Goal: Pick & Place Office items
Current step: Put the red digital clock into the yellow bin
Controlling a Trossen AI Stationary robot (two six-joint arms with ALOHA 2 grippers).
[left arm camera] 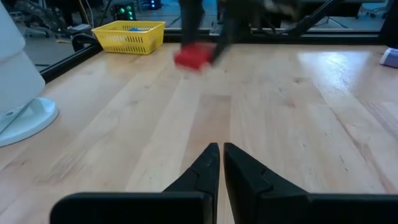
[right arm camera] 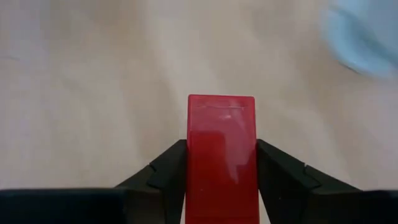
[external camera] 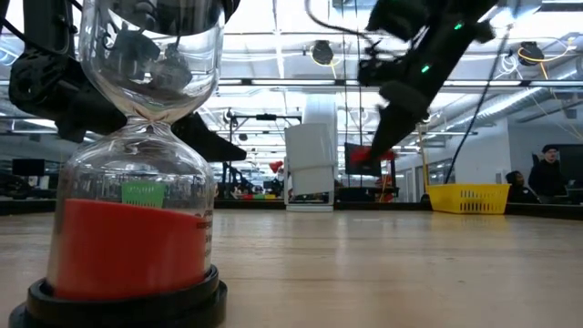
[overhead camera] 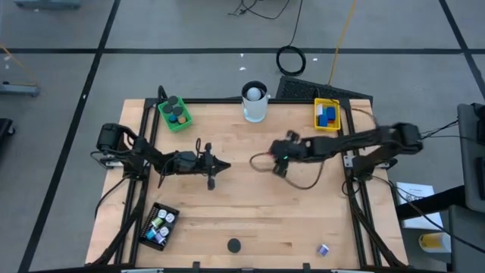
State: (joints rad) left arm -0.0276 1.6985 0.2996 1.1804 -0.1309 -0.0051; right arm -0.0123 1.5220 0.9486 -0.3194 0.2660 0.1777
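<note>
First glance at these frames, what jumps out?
The red block clamped between the right gripper fingers, lifted off the wood near the table's middle. Next, the hourglass with red sand, close to the low camera at the front edge. The left gripper waits shut over the table's left half; green tray and yellow tray sit at the back.

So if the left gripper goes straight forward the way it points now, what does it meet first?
Probably the red block held in the right gripper, which lies almost straight ahead of the shut left gripper over bare table. Depth is hard to judge, so it might pass just beside it.
</note>
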